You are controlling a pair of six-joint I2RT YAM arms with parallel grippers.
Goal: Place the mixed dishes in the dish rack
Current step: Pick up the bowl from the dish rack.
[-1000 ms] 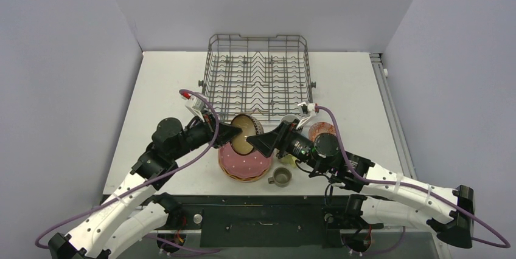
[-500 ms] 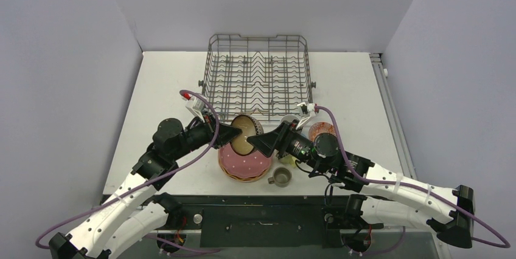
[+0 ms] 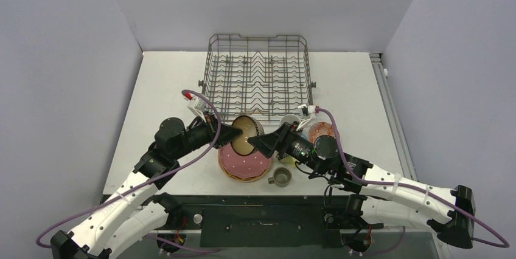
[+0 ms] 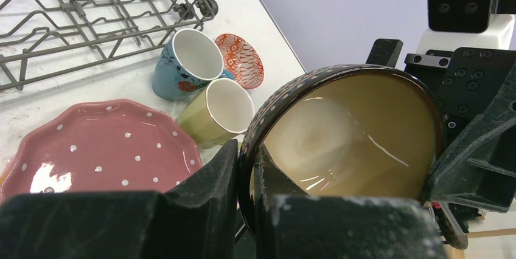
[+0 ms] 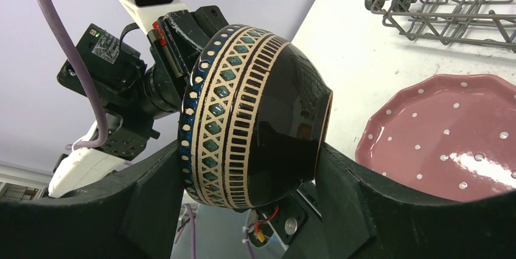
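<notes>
- Top view: my left jaws are pinched shut on the rim of the dark brown bowl (image 3: 243, 136). The bowl is held on edge at frame centre, over the pink plate (image 3: 244, 165) and just below the dish rack (image 3: 258, 76). My right jaws meet it from the opposite side.
- Left wrist view: the rim sits between my pressed-together left jaws at lower centre, with the cream inside facing the lens.
- Right wrist view: my right jaws straddle the bowl's patterned outside, and both appear to touch it.
- I read this as a hand-over. Next, the left jaws should let go only once the right grip is firm.
- Hard to see: I cannot make out the exact contact behind the bowl. The yellow mug (image 4: 222, 113) is nearly covered by my right arm from above.
</notes>
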